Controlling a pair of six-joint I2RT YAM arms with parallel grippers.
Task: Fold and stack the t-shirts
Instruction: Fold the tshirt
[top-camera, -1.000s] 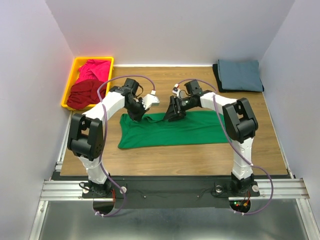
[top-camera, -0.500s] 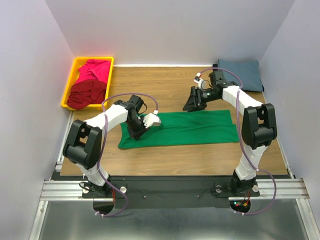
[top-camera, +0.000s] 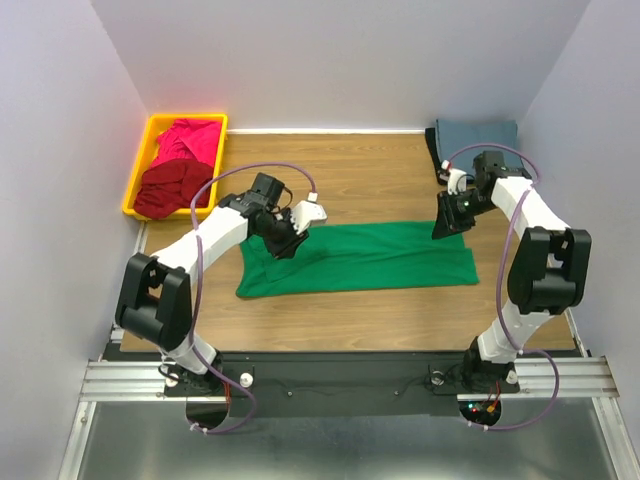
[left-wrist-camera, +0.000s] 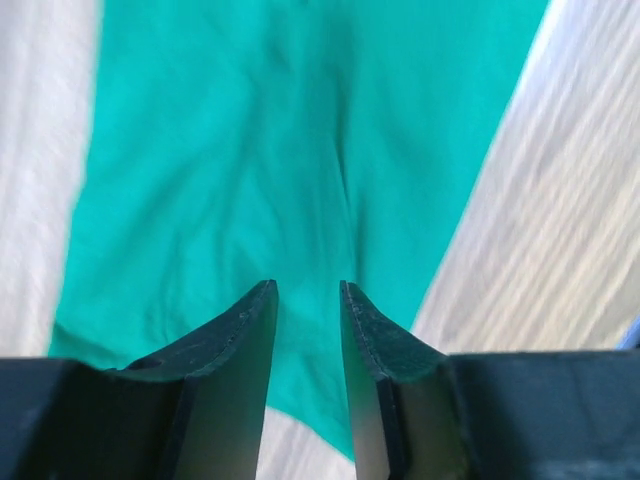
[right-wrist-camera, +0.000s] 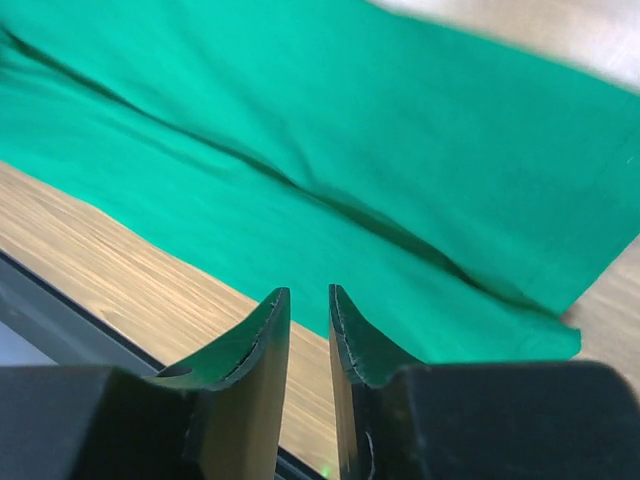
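Observation:
The bright green t-shirt (top-camera: 380, 258) lies flat on the wooden table as a long strip folded lengthwise. My left gripper (top-camera: 282, 245) hovers over its left end, jaws a little apart and empty; the left wrist view shows the gripper (left-wrist-camera: 305, 285) above green cloth (left-wrist-camera: 280, 150). My right gripper (top-camera: 441, 228) is over the strip's far right corner, jaws narrowly apart and empty; the right wrist view shows the gripper (right-wrist-camera: 308, 290) above the cloth (right-wrist-camera: 400, 130). The magenta shirt (top-camera: 188, 140) and dark red shirt (top-camera: 170, 188) lie crumpled. The slate blue-grey shirt (top-camera: 478, 136) lies folded on the black shirt (top-camera: 435, 150).
A yellow bin (top-camera: 138, 172) at the back left holds the magenta and dark red shirts. The folded stack sits in the back right corner. White walls close in the table on three sides. Bare wood (top-camera: 360, 180) shows behind the green strip.
My right gripper has swung from the shirt's middle out to its right end. My left gripper stayed over the left end, shifting slightly.

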